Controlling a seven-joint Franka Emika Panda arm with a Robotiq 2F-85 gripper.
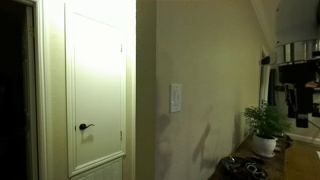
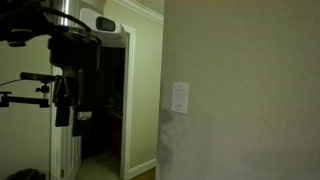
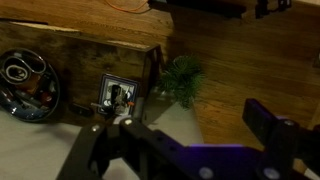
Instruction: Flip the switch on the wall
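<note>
The small white switch plate [image 1: 176,97] sits upright on the pale beige wall [image 1: 215,70], and it shows in both exterior views [image 2: 180,97]. My gripper [image 2: 63,105] hangs on the dark arm well away from the wall [image 2: 250,90], not touching the switch. In an exterior view the arm is at the frame's edge [image 1: 293,95]. In the wrist view the two dark fingers [image 3: 180,120] are spread wide with nothing between them. The switch is out of the wrist view.
A white panelled door [image 1: 97,90] with a dark lever handle [image 1: 85,127] stands beside the wall corner. A potted plant [image 1: 266,125] sits on a wooden surface near the arm, also in the wrist view [image 3: 182,78], with a framed photo [image 3: 118,95] and a glass bowl [image 3: 25,80].
</note>
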